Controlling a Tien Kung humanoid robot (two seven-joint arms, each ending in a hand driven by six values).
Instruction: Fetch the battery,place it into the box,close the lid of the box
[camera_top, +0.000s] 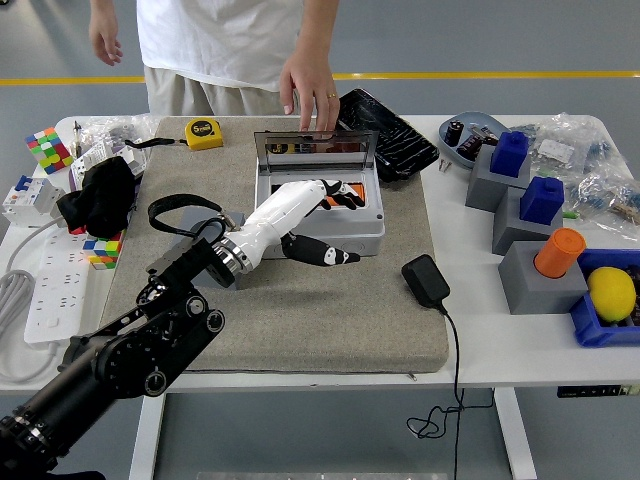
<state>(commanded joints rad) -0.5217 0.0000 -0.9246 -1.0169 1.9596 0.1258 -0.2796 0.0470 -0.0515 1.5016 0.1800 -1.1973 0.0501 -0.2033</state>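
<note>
The grey box (372, 232) sits on the felt mat (330, 320) with its clear lid (300, 146) standing upright at the back. My white left hand (335, 225) reaches over the box's opening from the left. Its fingers (342, 195) stretch out over the inside and its thumb (325, 256) is spread apart, in front of the box's front wall. Just a sliver of the orange battery (337, 202) shows inside the box under those fingers. A person's hand (312, 92) rests its fingertips on the lid's top edge. The right hand is out of sight.
A black charger (426, 281) with its cable lies right of the box. Grey blocks hold blue pieces (511, 153) and another orange battery (558, 252) at the right, beside a lemon (611, 293) in a blue bin. A tape measure (204, 132), a black packet (381, 131) and a Rubik's cube (45, 149) lie along the back.
</note>
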